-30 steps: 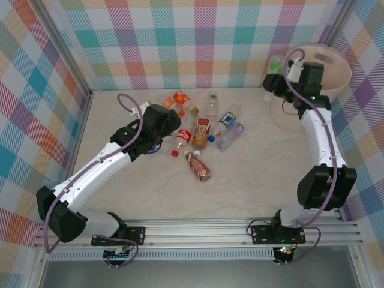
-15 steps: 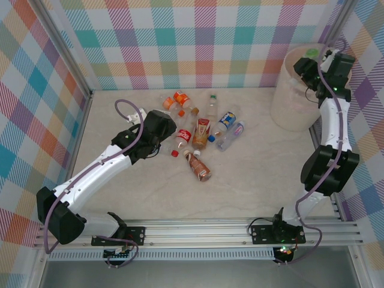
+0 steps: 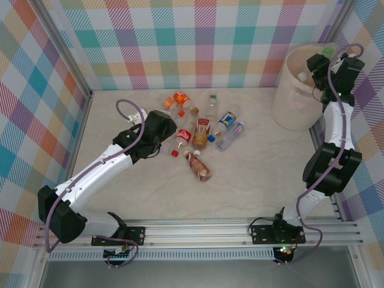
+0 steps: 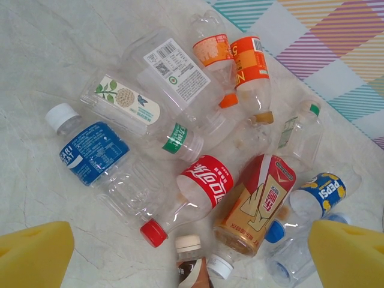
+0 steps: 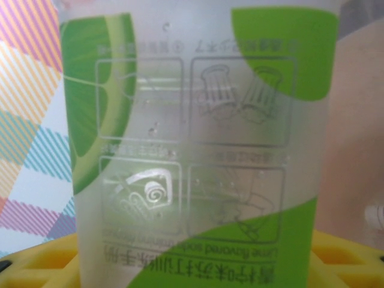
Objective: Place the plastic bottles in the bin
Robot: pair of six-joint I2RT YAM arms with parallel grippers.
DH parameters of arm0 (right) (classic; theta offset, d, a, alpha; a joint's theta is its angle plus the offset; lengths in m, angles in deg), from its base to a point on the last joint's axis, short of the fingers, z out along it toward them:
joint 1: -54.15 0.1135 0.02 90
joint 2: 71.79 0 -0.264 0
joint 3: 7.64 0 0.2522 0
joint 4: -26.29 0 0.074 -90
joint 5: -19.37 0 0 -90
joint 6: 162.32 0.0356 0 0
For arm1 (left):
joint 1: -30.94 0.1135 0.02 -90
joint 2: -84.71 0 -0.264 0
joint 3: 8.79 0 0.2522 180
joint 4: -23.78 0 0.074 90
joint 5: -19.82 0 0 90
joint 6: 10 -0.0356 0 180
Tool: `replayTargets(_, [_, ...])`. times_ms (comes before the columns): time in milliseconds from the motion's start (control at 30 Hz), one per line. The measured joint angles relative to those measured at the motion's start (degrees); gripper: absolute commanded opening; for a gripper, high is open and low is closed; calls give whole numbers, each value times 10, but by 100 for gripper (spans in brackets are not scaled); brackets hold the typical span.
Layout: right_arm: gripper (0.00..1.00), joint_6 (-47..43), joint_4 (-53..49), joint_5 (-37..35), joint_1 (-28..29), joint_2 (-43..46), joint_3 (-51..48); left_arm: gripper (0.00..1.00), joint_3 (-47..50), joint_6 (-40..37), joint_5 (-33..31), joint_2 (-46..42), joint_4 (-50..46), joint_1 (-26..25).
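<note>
Over the bin (image 3: 289, 111), at the far right, the right gripper (image 3: 323, 58) hung above the open mouth with a green-labelled bottle (image 5: 198, 150) pressed up against its yellow pads (image 5: 351, 258). The wrist view was too close to judge the grip, so I could not tell whether the jaws were clamped on it or slack around it. It sat above the rim, inside the bin's outline.

Left of centre on the table (image 3: 252, 192), the left gripper (image 4: 191, 257) hovered over the pile of bottles (image 3: 198, 135) with its fingers spread wide and nothing between them. The pile lay loose, and several bottles touched or overlapped. A red-labelled cola bottle (image 4: 203, 187) lay directly ahead of the gap. A blue-labelled one (image 4: 93, 153) was to its left and a tall orange-and-red carton-print bottle (image 4: 257, 201) was just beside it on the right.

These looked empty, so they were probably very light. Their walls looked thin and clear and would likely dent under a hard squeeze. Being round and smooth, they could roll or squirt out of a pinch. The labelled middle of the body seemed the best place to hold, taken across the width with a moderate squeeze. The cola bottle's neighbours touched it and might get dragged along.
</note>
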Motion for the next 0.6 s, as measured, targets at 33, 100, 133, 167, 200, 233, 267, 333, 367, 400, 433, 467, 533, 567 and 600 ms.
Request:
replayTargets(33, [63, 5, 14, -12, 0, 3, -13, 100, 0, 0, 0, 2, 0, 0])
replayTargets(100, [63, 8, 37, -31, 3, 6, -25, 100, 0, 0, 0, 5, 0, 0])
replayTargets(133, [63, 9, 42, -38, 3, 7, -28, 100, 0, 0, 0, 5, 0, 0])
replayTargets(167, [64, 10, 49, -44, 3, 7, -32, 100, 0, 0, 0, 6, -1, 0])
replayTargets(200, [64, 11, 56, -49, 3, 9, -37, 100, 0, 0, 0, 7, -2, 0])
replayTargets(233, [64, 12, 61, -52, 3, 11, -40, 100, 0, 0, 0, 7, -1, 0])
replayTargets(267, [64, 14, 68, -57, 3, 13, -46, 100, 0, 0, 0, 8, -1, 0])
replayTargets(333, [64, 16, 81, -63, 3, 16, -55, 100, 3, -2, 3, 9, 1, 0])
replayTargets(367, [65, 17, 88, -64, 3, 16, -57, 100, 5, -3, 4, 9, 1, 0])
replayTargets(400, [66, 18, 92, -66, 3, 16, -57, 100, 8, -5, 6, 9, 3, 0])
replayTargets(433, [66, 20, 92, -68, 3, 16, -57, 100, 9, -7, 8, 9, 5, 0])
replayTargets(467, [67, 21, 92, -70, 3, 16, -57, 100, 11, -9, 9, 9, 6, 0])
replayTargets(533, [69, 24, 92, -75, 3, 16, -57, 100, 16, -18, 15, 9, 10, 0])
replayTargets(567, [70, 27, 92, -79, 3, 16, -57, 100, 20, -22, 19, 9, 16, 0])
replayTargets(600, [72, 31, 92, -84, 3, 16, -57, 100, 24, -26, 23, 9, 21, 0])
